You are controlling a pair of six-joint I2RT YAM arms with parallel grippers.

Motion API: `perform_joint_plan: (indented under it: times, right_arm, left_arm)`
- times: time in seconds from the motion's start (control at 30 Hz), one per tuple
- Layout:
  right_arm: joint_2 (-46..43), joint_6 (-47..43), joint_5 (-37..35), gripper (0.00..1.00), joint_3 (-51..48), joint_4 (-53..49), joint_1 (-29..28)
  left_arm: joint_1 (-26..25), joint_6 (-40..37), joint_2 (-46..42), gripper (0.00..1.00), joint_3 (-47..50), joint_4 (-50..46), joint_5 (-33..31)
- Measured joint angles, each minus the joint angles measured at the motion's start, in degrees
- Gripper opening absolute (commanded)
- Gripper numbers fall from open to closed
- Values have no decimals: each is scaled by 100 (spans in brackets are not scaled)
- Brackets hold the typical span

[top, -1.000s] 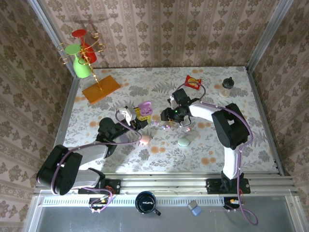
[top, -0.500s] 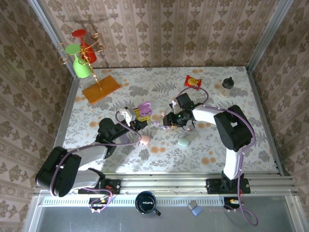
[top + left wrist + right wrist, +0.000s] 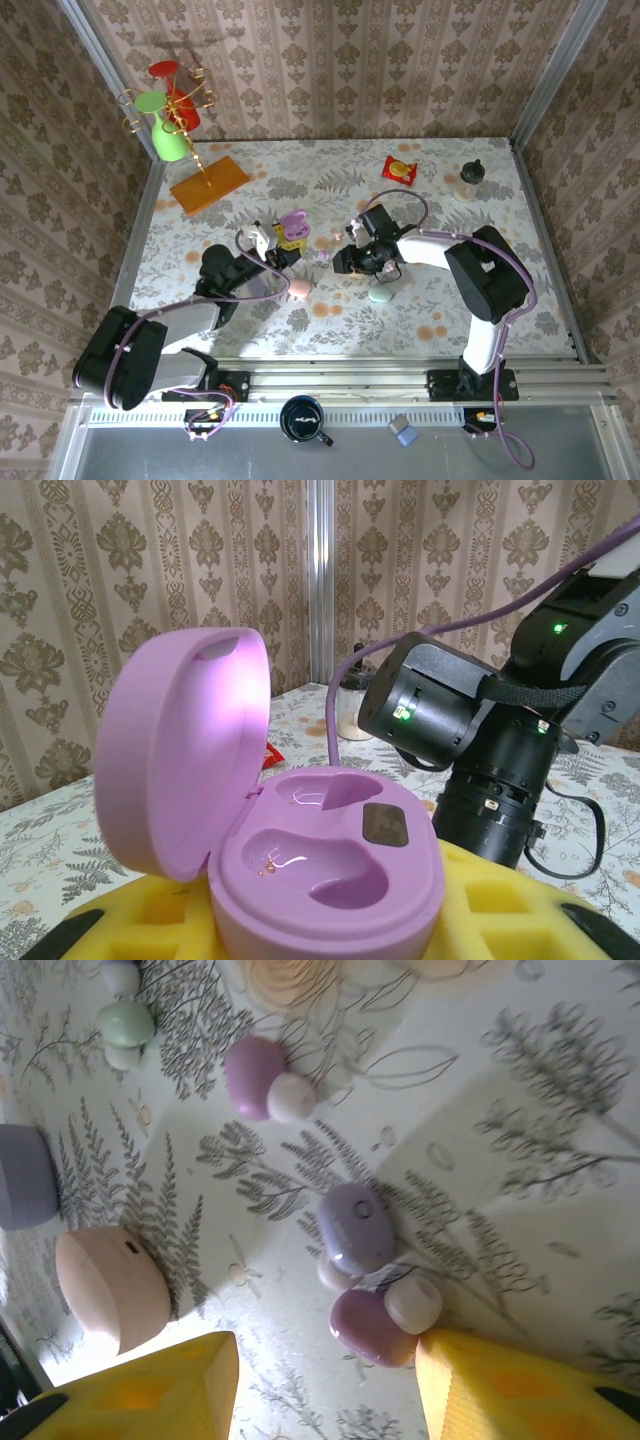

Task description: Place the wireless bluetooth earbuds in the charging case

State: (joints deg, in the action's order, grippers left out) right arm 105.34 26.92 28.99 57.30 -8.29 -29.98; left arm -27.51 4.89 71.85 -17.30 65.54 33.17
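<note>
Toward nine o'clock of the table's (image 3: pixel 480 330) middle in the overhead view, the left gripper (image 3: pixel 281 243) was clamped on the purple charging case (image 3: pixel 294 222), its yellow pads pressed to the case's sides. In the left wrist view, the lid (image 3: pixel 185 765) stood hinged up at ten o'clock. Both wells (image 3: pixel 310 865) lay bare and glossy, so we judged that no bud had gone in yet.

A closed pink case (image 3: pixel 298 288) sat on the table at five o'clock of that gripper.

Further right, near the table's middle, the right gripper (image 3: pixel 343 262) hung low with its jaws apart and nothing between them. Its wrist view showed the earbuds (image 3: pixel 372 1326) lying loose on the flowered cloth. One purple bud with a white tip lay just off the right pad at eleven o'clock, and a lilac bud (image 3: pixel 355 1225) touched it at twelve. Another purple one (image 3: pixel 255 1075) and a green one (image 3: pixel 125 1022) lay farther off toward ten o'clock.

A closed green case (image 3: pixel 380 294) rested at five o'clock of the right gripper.

By our reckoning the case was open and presented, but picking up a bud, carrying it over and seating it in a well were all left to do.
</note>
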Motion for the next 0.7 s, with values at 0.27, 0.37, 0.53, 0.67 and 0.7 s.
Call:
perform_joint_plan:
  times: [0.27,0.37,0.53,0.67,0.7]
  right_arm:
    - [-535,-11,-275,52,-227,-81,-175]
    - [-651,-153,-658,52,-68,-393,-175]
    - [-605,-487,-1609,49,621,-1123,-315]
    - [-553,-763,-2693,48,1158,-1777,-761]
    - [-511,-835,-2986,48,1294,-1967,-920]
  left_arm:
    - [120,-24,-44,24,13,-11,0]
    - [271,-35,-146,24,66,-42,-9]
    - [457,-76,-393,24,151,-186,-20]
    - [839,-107,-608,24,299,-341,-63]
    - [964,-107,-651,24,343,-358,-83]
